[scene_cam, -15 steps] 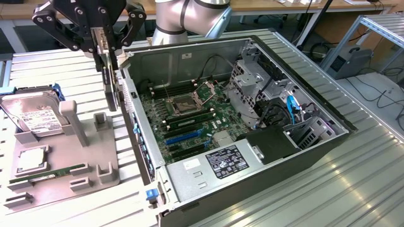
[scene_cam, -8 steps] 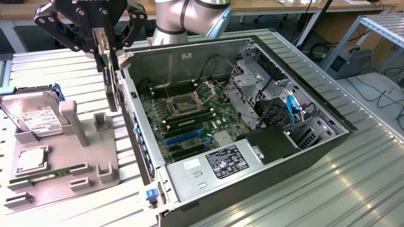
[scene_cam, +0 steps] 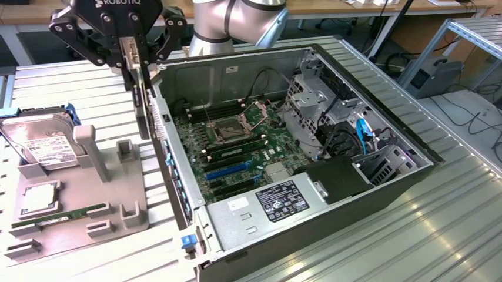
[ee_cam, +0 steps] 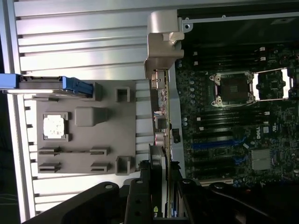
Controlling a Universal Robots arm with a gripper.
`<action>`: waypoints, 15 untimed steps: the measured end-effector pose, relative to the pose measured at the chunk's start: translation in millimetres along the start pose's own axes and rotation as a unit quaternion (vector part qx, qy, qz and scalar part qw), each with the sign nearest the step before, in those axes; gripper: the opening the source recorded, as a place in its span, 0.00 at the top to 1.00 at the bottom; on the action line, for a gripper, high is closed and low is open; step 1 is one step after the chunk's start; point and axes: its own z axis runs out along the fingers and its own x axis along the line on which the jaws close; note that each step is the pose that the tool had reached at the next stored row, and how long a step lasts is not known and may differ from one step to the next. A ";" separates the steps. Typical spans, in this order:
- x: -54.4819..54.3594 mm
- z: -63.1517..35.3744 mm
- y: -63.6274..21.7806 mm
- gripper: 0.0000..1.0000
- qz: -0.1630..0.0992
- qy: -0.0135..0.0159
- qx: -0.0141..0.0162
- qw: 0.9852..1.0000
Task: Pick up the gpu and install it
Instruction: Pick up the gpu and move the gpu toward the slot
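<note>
Table (scene_cam: 447, 235) on my feed = silver ribbed alu-profile top, strong glare on the near slats. Two things sit directly on it:
1) grey fixture plate (scene_cam: 63, 238), flat on the slats at the exterior view's left, w/ moulded slots + a few upright posts.
2) open pc case (scene_cam: 314, 241), lying on its side, open face up, taking the middle and the exterior view's right.

Plate + case are just beside each other, w/ a strip of bare slats between them at the near end. Further back I can't tell if they touch. More bare slats behind the plate and on the case's far side.
</note>
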 end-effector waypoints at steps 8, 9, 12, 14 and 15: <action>-7.6 1.9 0.5 0.73 0.000 0.000 0.001 1.000; -8.5 2.1 0.6 0.73 0.000 0.000 0.001 1.000; -12.9 3.0 0.9 0.73 0.000 0.000 0.001 1.000; -14.7 3.3 1.0 0.73 0.000 0.000 0.002 1.000; -15.6 3.4 1.1 0.73 0.000 0.000 0.002 1.000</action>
